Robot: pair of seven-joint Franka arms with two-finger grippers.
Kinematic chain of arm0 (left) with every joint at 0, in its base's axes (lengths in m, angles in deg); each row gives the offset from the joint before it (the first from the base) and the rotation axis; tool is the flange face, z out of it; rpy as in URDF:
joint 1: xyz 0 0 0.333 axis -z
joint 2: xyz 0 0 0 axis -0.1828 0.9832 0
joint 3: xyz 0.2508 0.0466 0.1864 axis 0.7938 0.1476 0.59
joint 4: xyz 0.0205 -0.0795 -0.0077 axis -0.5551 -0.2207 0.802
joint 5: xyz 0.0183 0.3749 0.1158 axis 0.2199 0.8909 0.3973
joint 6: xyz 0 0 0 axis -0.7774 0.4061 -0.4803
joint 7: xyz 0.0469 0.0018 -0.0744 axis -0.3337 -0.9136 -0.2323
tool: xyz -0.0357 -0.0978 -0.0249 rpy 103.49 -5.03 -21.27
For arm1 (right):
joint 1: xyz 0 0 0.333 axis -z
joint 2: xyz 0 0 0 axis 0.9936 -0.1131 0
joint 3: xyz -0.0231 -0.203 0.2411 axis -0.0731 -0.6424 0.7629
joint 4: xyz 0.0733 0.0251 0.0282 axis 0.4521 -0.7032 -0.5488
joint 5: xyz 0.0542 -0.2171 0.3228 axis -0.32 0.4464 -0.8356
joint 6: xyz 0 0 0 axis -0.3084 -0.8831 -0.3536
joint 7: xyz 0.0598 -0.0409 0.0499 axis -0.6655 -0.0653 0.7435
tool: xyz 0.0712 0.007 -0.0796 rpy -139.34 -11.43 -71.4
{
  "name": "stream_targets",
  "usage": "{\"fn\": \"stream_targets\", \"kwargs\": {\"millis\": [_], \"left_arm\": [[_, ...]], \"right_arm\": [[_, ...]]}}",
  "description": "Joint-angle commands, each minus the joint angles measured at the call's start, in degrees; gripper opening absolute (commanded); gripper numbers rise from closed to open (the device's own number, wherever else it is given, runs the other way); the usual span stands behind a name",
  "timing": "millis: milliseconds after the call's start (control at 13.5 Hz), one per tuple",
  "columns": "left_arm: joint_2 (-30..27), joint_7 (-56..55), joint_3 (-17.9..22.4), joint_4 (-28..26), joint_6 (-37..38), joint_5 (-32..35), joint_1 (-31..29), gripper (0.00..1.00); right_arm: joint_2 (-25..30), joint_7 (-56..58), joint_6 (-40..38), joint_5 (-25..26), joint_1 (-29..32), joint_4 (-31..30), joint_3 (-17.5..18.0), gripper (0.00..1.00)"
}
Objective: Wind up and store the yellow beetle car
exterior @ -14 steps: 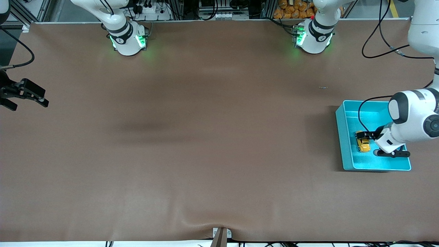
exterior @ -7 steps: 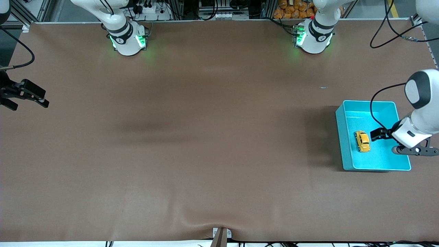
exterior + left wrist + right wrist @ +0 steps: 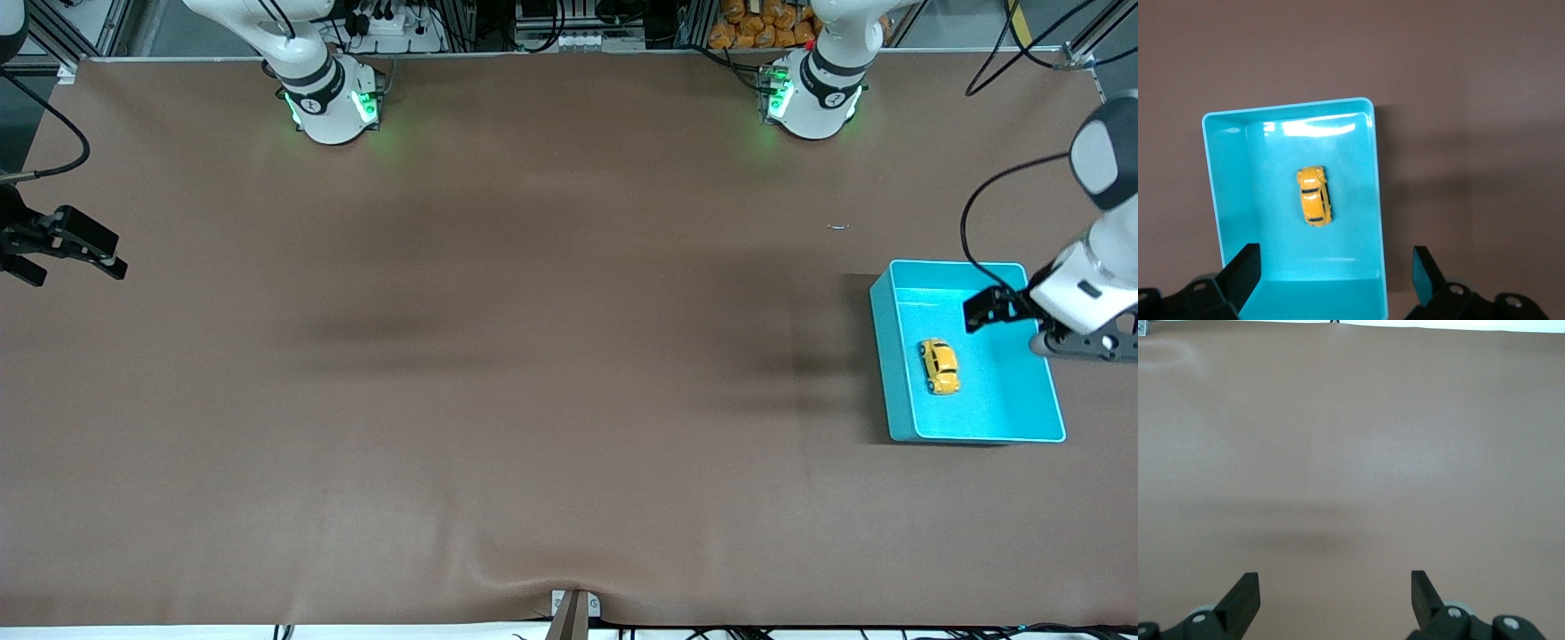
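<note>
The desk (image 3: 533,373), covered in one brown mat, fills nearly the whole front view, and most of its surface lies bare between the two arm bases and the edge nearest the front camera. That edge shows a slight ripple in the mat at its middle.

One turquoise bin (image 3: 889,356) sits at the left arm's end of the desk, near that end's edge, with open mat on the side toward the right arm. It is a rectangular open tray with low walls and a flat floor; a bright glare falls on the floor by the wall farthest from the bases.

Two arms are in view. The left tool (image 3: 1009,320) hangs over the bin's corner region toward the bases, its fingers (image 3: 1245,270) standing wide apart with nothing between them. The right tool (image 3: 67,253) waits over the desk's edge at the right arm's end, fingers (image 3: 1245,593) likewise spread and holding nothing.

One yellow beetle car (image 3: 939,364) lies on the bin floor, on its wheels, nearer the wall facing the right arm than the one at the desk's end, touching no wall. It is tiny beside the bin: a rounded yellow-orange body with dark windows, its length running along the bin's longer side.
</note>
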Motion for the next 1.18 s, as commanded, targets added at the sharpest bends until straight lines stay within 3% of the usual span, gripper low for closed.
{"fn": "stream_targets", "kwargs": {"millis": [0, 222, 518, 1109], "left_arm": [[-4.6, -0.78, 5.54, 0.63, 5.83, -2.59, 7.46, 1.0], [-4.61, -3.5, 10.12, 7.3, 14.69, -2.86, 14.24, 1.0], [-4.87, -7.72, 10.93, 12.49, 21.91, -4.8, 17.68, 1.0], [-8.55, -7.29, 12.07, 13.3, 27.63, -5.41, 18.92, 1.0]], "right_arm": [[0.35, -0.89, 0.15, -0.24, 0.13, -0.43, 0.11, 1.0], [0.26, -0.89, 0.15, -0.16, 0.04, -0.43, 0.11, 1.0], [0.26, -0.81, 0.32, -0.25, 0.04, -0.43, 0.11, 1.0], [0.09, -0.81, 0.59, -0.25, 0.13, -0.43, 0.11, 1.0]]}}
